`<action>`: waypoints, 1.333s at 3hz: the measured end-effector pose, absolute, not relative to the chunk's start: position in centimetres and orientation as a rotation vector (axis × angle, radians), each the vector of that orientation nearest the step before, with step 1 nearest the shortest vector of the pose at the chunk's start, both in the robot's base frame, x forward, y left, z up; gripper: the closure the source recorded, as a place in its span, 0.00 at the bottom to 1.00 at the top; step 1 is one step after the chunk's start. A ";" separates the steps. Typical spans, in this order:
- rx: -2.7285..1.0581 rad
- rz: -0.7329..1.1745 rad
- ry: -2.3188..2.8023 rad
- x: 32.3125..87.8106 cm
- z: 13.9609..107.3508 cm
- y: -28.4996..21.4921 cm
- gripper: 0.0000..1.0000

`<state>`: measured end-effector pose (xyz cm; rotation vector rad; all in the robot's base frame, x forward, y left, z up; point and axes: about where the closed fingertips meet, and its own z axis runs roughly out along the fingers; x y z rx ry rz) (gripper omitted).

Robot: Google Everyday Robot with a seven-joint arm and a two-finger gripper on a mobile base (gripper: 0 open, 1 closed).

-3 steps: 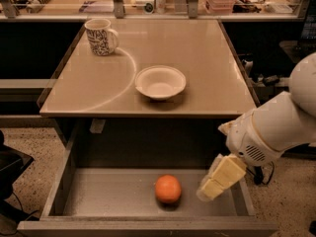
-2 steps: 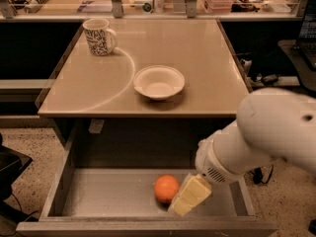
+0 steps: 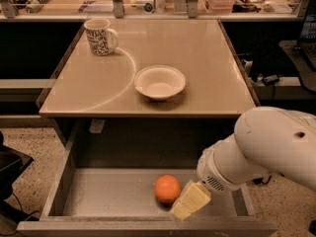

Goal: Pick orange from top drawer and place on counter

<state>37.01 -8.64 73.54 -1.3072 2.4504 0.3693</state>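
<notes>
A glossy beige square worktop (image 3: 212, 83) with a thin metal edge fills the upper middle of the view. Behind it runs a cluttered wooden shelf with metal posts (image 3: 64, 1), and a speckled stone floor (image 3: 34, 142) shows at lower left. Below the worktop's near edge a wide, shallow grey metal drawer (image 3: 98, 196) stands pulled out toward the camera, with its long side running left to right.

One small round bright-orange fruit, the orange (image 3: 167, 188), lies on the drawer floor right of centre and near the front wall. It is round, so no long axis or pointing direction can be told.

The bulky white robot arm (image 3: 266, 142) reaches in from the right. Its pale yellow end effector (image 3: 183, 209) angles down and to the left inside the drawer, just beside the orange on the orange's right. It looks to be touching the fruit, though the angle leaves that unsure. Whether the end effector is released or clenched cannot be told.

On the worktop stand one shallow white bowl (image 3: 160, 81) near the middle and one patterned white mug (image 3: 100, 35) at the far left corner, well apart.
</notes>
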 end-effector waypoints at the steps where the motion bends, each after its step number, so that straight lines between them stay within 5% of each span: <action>1: -1.193 0.319 2.475 38.4 73.1 -9.1 0.00; 3: -0.987 0.082 2.404 44.1 72.4 -11.4 0.00; 4: -0.997 0.175 2.401 43.9 70.9 -10.0 0.00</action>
